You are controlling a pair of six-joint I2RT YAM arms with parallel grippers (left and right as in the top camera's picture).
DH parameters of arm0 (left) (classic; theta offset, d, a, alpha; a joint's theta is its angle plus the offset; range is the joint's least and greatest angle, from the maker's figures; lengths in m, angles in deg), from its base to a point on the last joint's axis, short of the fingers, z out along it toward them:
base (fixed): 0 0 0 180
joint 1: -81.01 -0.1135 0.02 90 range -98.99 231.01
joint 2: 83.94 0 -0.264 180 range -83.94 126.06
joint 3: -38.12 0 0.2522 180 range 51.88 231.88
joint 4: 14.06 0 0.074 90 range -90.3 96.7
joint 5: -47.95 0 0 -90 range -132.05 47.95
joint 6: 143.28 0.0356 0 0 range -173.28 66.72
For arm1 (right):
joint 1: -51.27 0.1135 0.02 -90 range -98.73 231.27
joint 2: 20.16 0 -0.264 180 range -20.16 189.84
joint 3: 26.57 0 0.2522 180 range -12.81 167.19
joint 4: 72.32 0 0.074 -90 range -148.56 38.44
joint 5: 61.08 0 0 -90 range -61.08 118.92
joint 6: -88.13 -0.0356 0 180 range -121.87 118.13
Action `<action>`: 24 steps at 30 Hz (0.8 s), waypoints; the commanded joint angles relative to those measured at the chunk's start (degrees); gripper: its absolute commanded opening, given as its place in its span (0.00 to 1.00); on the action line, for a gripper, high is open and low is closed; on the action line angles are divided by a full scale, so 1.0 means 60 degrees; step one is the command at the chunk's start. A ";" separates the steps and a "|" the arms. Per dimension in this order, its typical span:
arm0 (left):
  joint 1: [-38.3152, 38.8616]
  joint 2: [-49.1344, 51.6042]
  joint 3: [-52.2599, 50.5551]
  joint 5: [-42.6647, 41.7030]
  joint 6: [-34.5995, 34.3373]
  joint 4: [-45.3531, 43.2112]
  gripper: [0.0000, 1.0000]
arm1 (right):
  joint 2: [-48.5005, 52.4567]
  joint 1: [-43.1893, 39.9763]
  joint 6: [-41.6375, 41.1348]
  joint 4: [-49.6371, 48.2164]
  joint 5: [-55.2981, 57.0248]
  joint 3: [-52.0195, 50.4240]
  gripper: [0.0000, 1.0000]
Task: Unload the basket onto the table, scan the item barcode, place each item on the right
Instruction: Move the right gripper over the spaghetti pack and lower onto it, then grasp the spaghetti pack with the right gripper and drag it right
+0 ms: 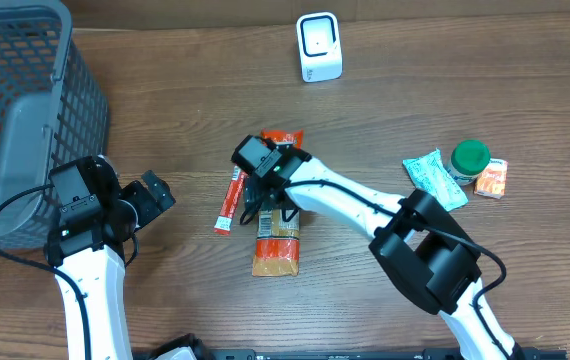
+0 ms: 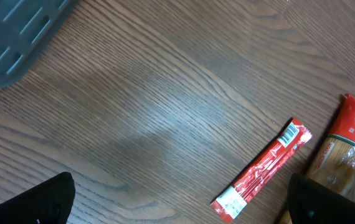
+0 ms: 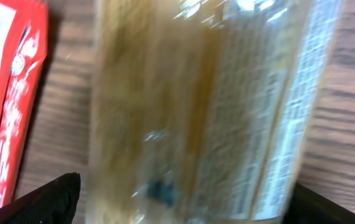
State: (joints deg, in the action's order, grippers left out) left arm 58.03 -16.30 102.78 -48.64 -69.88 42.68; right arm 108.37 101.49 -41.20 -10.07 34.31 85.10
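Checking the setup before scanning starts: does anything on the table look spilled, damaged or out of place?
Nothing stands out. The pasta pack and red stick pack lie flat and intact on the table; nothing is spilled.

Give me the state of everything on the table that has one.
left gripper, open, empty.
right gripper, open, over the pasta packet.
pasta packet, lying flat.
red stick packet, lying flat.
basket, upright.
scanner, standing upright.
jar, upright, green lid on.
blue pouch, lying flat.
orange packet, lying flat.
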 commanded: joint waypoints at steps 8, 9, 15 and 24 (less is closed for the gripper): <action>-0.0026 0.0051 0.0131 0.0120 -0.0127 -0.0025 0.99 | 0.0262 0.0011 0.0280 -0.0076 0.0098 -0.0040 0.86; -0.0026 0.0051 0.0131 0.0117 -0.0127 -0.0025 1.00 | 0.0262 0.0000 0.0280 -0.0080 0.0098 -0.0040 0.86; -0.0026 0.0051 0.0131 0.0120 -0.0127 -0.0025 1.00 | 0.0262 -0.0007 0.0280 -0.0076 0.0098 -0.0040 0.74; -0.0026 0.0051 0.0131 0.0120 -0.0127 -0.0025 1.00 | 0.0262 -0.0011 0.1767 0.0051 0.0095 0.0004 0.68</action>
State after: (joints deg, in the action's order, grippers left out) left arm 58.03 -16.30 102.78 -48.62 -69.88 42.68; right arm 108.61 101.55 -37.05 -10.03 35.31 85.10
